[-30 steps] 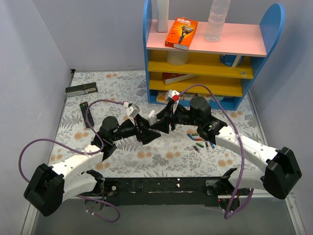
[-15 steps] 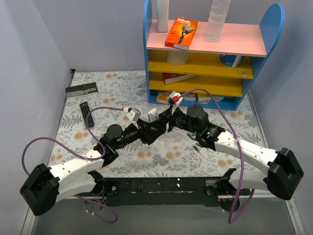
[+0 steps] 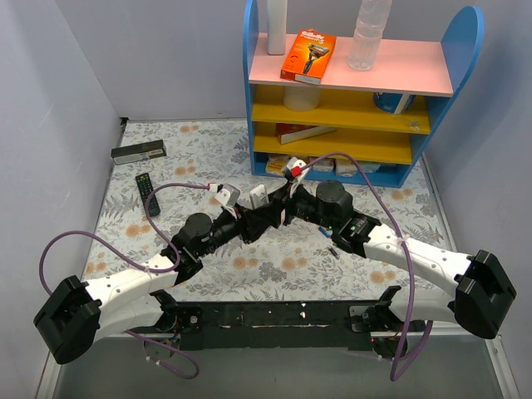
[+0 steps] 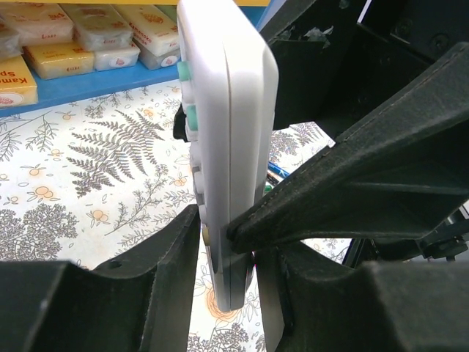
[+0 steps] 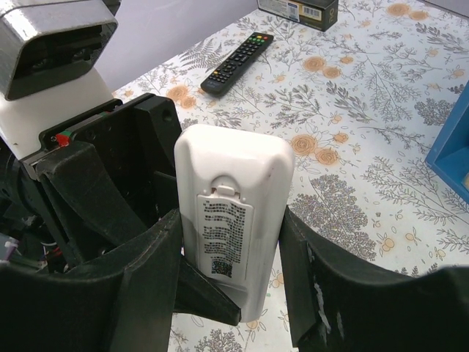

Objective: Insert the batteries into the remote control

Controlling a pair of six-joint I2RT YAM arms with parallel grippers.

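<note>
**Holding the remote in both grips, cover not yet off**

The right fingers are clamped across the width of the remote control, one on each long edge. Its back is turned to the right wrist camera. The left fingers sit against its two flat faces at the lower end, one on the button side and one on the back. They look pressed on rather than standing off. Both arms therefore grip the remote control at once, raised clear of the bench, just in front of the lower left corner of the shelf unit.

The back cover, with its printed label and small latch, is shut over the battery bay. The batteries lie loose on the bench in front of the shelf unit. A blue one and a dark one show past the remote. A black remote lies on the bench well to the left of the shelf unit and has no part in this.

The step in hand looks like steadying the remote for opening, and no cell is loaded. The next move calls for one grip to hold firm while the other lets go and slides the cover off at the latch. The left fingers probably need to leave the back face first, or they may pin the cover shut. A freed arm must then fetch a cell.
</note>
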